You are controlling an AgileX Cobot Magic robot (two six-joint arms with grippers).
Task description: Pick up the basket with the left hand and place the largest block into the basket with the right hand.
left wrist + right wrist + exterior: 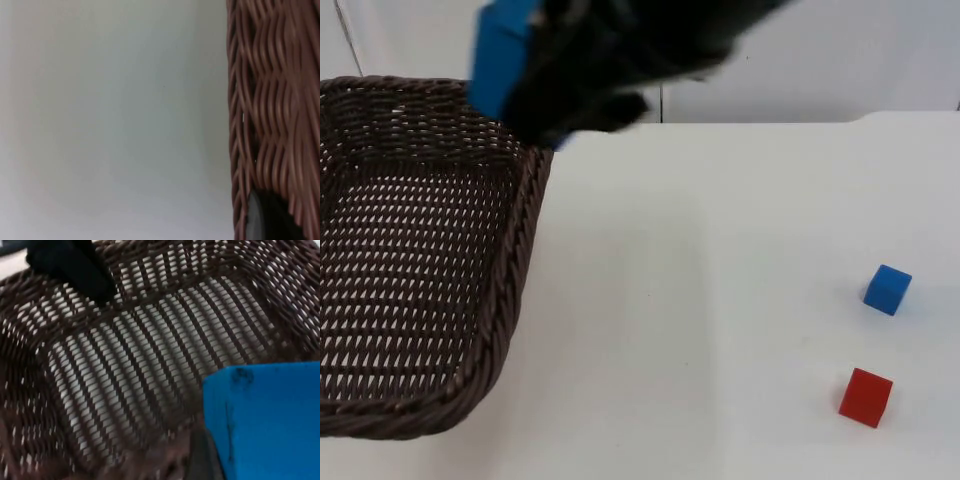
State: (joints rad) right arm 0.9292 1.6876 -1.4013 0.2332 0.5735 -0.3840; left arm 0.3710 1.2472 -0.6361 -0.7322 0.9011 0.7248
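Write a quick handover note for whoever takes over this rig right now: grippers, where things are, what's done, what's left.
Left gripper: gripping the rim of the dark brown woven wicker basket, holding it at the table's left side.
Right gripper: shut on the large blue block, carried above the basket's far right corner; the wrist view looks down past the block into the basket.
Small blue cube and small red cube sit apart on the white table, right side, untouched.
Done: basket gripped, largest block picked up and brought over.
Left: lower and release the block inside the basket.
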